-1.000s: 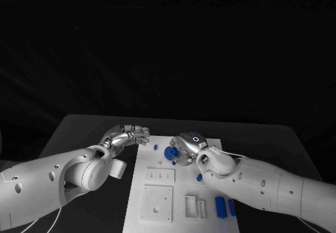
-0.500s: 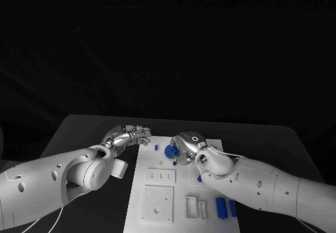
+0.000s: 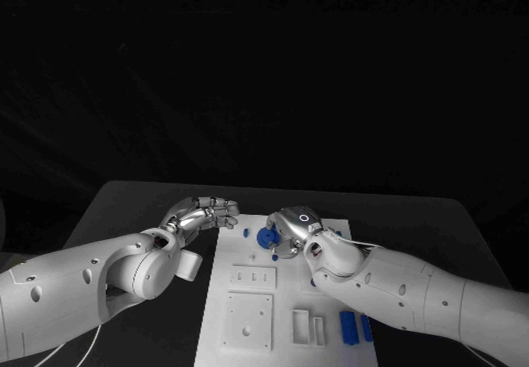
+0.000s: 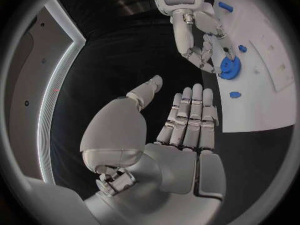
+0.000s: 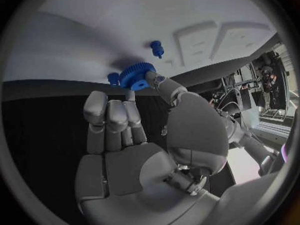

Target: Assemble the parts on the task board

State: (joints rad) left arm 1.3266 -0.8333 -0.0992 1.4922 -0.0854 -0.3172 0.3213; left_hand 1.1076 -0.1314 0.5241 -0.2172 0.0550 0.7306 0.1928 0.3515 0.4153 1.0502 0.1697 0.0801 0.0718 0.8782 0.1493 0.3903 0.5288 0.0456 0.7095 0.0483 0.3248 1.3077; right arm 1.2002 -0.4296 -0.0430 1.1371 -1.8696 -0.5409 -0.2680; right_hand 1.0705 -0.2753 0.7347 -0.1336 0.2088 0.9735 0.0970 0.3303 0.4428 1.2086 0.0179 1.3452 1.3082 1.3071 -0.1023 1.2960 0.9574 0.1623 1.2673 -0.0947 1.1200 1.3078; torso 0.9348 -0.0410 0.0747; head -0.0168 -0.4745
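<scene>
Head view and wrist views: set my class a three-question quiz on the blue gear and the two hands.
1. True or false: the right hand touches the blue gear.
2. Which hand is open beside the task board? A left, B right.
3. Fill in: the two long blue parts lie at the board's ___ end, nearest the robot.

Key: 1 true, its fingers are on the gear; 2 A, the left hand; 3 near.

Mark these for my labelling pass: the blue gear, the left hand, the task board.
blue gear (image 5: 137, 75), right wrist view, toothed rim.
left hand (image 4: 187, 119), left wrist view, middle of the fingers.
task board (image 3: 248, 321), head view, bare white plate.
</scene>
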